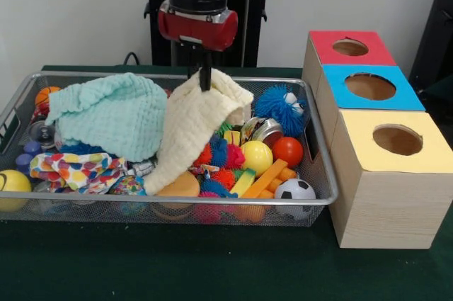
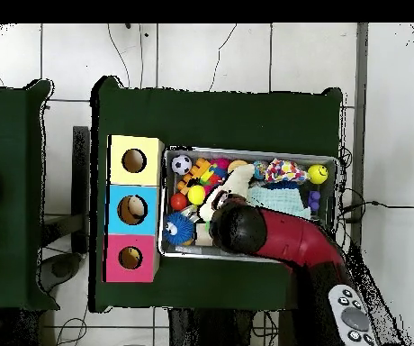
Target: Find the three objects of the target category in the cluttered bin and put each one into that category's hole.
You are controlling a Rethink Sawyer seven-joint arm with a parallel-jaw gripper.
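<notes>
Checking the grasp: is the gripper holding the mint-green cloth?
No, the gripper pinches the cream cloth; the mint-green cloth lies beside it.

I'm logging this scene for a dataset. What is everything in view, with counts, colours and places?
Bin: one, wire mesh, on green table.
Cream cloth: one, lifted at bin centre.
Mint cloth: one, bin left.
Patterned cloth: one, multicoloured, front left.
Fuzzy ball: one, blue, back right.
Red ball: one, right.
Yellow ball: one, beside it.
Soccer ball: one, front right.
Boxes: three, red, blue, yellow tops, right of bin.
Gripper: one, shut on cream cloth.
</notes>
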